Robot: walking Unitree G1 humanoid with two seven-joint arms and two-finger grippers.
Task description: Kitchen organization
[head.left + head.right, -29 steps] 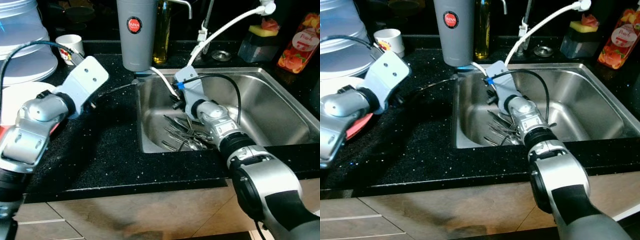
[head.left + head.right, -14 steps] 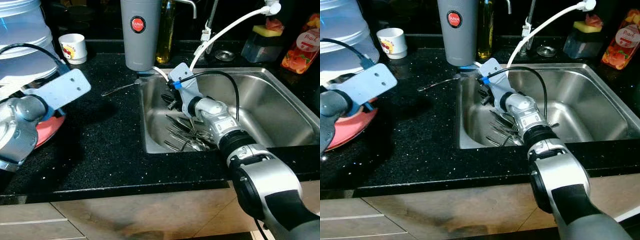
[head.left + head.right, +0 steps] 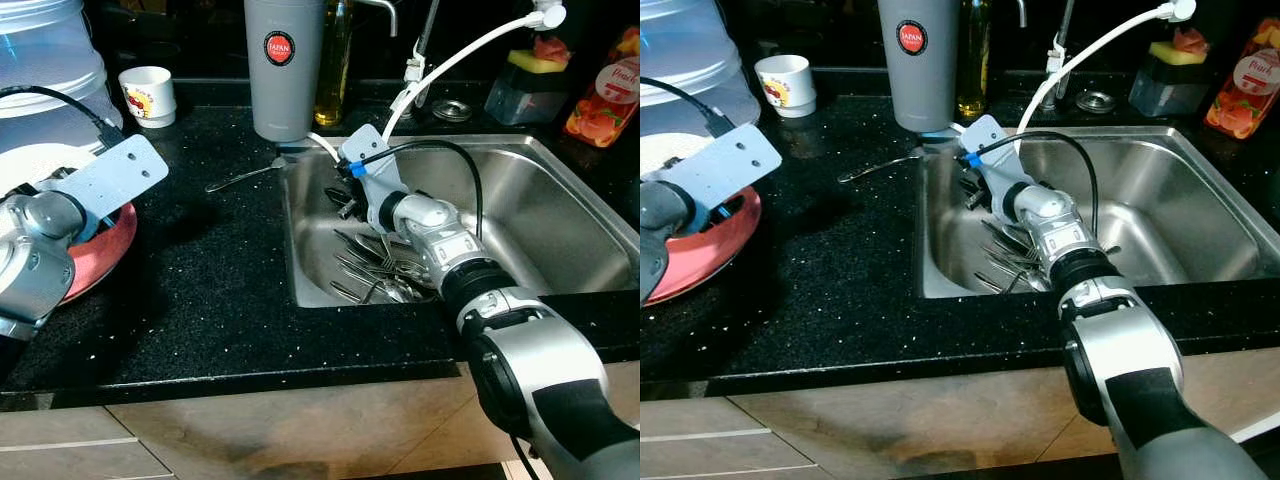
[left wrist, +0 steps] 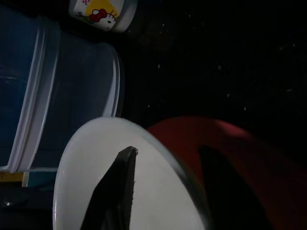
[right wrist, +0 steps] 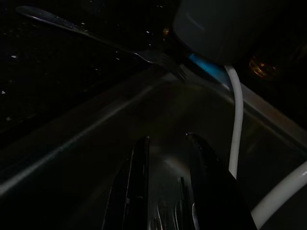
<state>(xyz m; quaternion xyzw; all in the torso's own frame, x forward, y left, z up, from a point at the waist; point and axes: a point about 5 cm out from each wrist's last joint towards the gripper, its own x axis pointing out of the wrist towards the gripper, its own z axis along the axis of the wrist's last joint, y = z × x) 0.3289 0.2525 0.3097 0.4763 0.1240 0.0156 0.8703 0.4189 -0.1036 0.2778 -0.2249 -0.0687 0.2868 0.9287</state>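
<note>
Cutlery (image 3: 375,272) heaped in sink (image 3: 560,215), right end effector (image 5: 168,158) above it

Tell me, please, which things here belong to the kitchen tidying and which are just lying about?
Job in hand:
- cutlery pile in the sink
- fork on the counter
- right gripper in the sink
- left gripper over the white plate and red plate

Lying about:
- grey canister
- cup
- oil bottle
</note>
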